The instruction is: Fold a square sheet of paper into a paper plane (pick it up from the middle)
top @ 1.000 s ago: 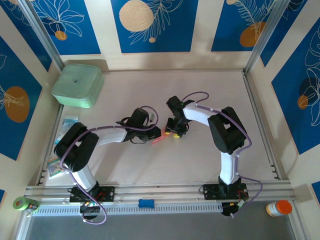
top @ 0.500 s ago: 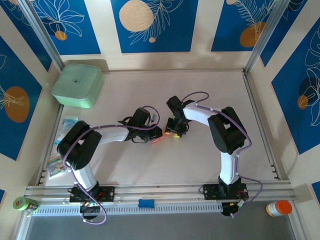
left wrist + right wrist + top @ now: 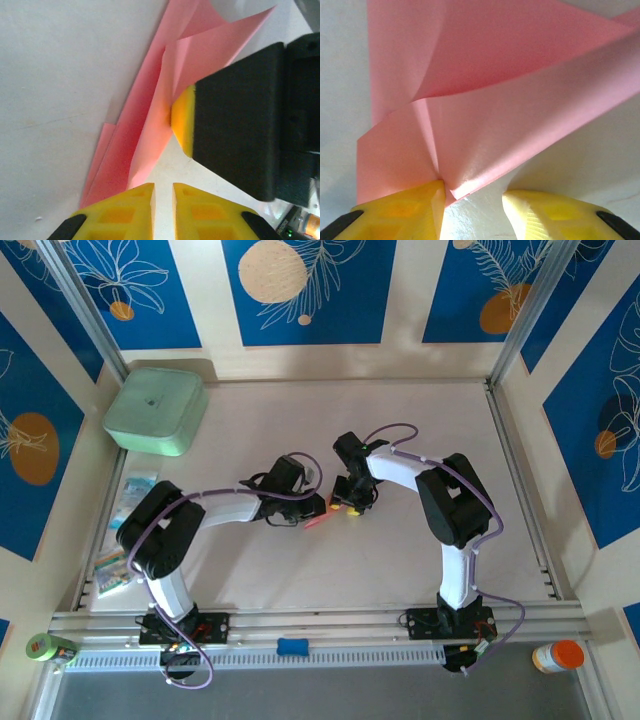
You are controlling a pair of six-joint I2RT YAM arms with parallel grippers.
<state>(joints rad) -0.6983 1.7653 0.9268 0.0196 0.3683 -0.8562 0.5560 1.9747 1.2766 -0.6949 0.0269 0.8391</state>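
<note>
From above I see the left arm (image 3: 225,508) and the right arm (image 3: 400,468) meeting over the middle of the surface (image 3: 400,570). The pink sheet of paper (image 3: 318,521) lies between their tips, well apart from the green box (image 3: 155,410) in the far left corner.

On the left wrist feed the sheet of paper (image 3: 150,100) is partly folded. It runs as a long narrow strip across the surface, with one flap standing up. The left fingers (image 3: 120,217) are drawn almost together, with just a thin slit between them. I see no paper in that slit; the strip's near end sits against one tip. A yellow pad of the right fingers (image 3: 183,122) presses into the raised flap.

On the right wrist feed the right fingers (image 3: 400,210) are spread. A folded corner of the sheet of paper (image 3: 510,90) touches the inner edge of one and is not pinched.
</note>
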